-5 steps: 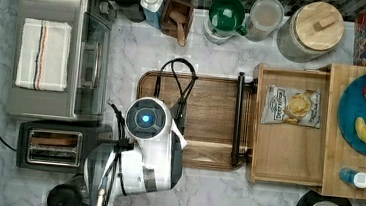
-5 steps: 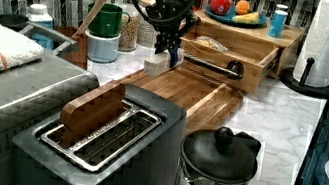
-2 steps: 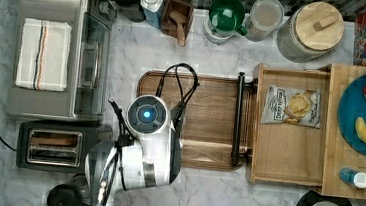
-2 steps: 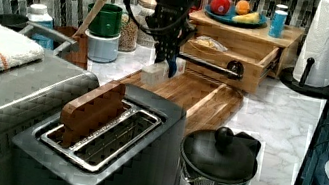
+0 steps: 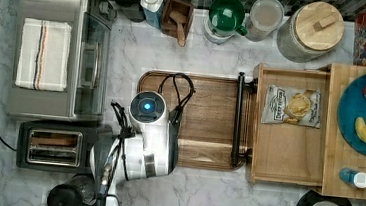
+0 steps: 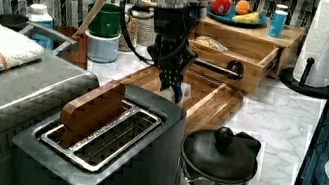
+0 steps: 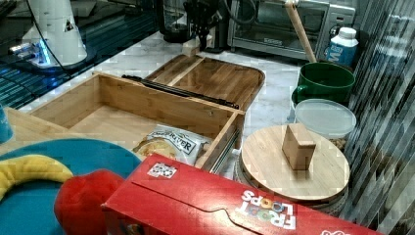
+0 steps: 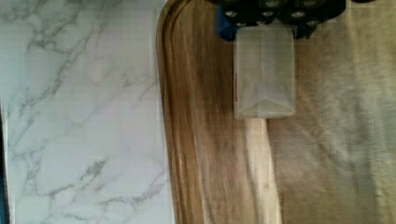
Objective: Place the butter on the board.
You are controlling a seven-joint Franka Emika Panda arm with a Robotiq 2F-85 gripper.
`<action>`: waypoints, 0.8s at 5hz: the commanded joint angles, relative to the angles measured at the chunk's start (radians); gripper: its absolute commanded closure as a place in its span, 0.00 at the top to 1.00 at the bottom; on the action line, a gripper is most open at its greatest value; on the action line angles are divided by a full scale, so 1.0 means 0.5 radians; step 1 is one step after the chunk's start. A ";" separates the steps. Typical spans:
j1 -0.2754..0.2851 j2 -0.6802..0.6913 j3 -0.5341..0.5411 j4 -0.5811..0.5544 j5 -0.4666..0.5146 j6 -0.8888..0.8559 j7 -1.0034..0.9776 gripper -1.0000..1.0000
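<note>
Butter (image 8: 264, 74), a pale wrapped stick, hangs pinched in the gripper (image 6: 172, 86) with the jaws closed narrow on its upper end, and it sits over the cutting board (image 5: 209, 120) close to the grooved rim at the top view's left end. In the left view it shows at centre frame, just behind the toaster (image 6: 110, 134); in the right view the butter (image 7: 192, 46) is at the upper middle, above the board's far end.

The main risk, as I judge it, is the landing spot: so near the rim, a release could leave the stick straddling the groove or tipping off onto the marble counter (image 8: 79, 116). Held only by one end, it could also swing or topple when let go. The toaster stands close to the arm (image 5: 147, 140), so a careless descent might clip it.

Against the earlier pictures, the arm has moved slightly toward the lower edge of the top view, carrying the butter nearer the toaster.
</note>
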 commanded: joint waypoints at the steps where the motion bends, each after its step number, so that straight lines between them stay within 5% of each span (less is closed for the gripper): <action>1: 0.007 -0.117 0.142 -0.018 -0.078 0.130 0.238 0.00; 2: 0.053 -0.087 0.081 -0.027 -0.083 0.174 0.231 0.00; 3: 0.051 -0.043 0.082 -0.072 -0.159 0.300 0.286 1.00; 4: 0.044 0.003 0.085 -0.061 -0.172 0.325 0.285 1.00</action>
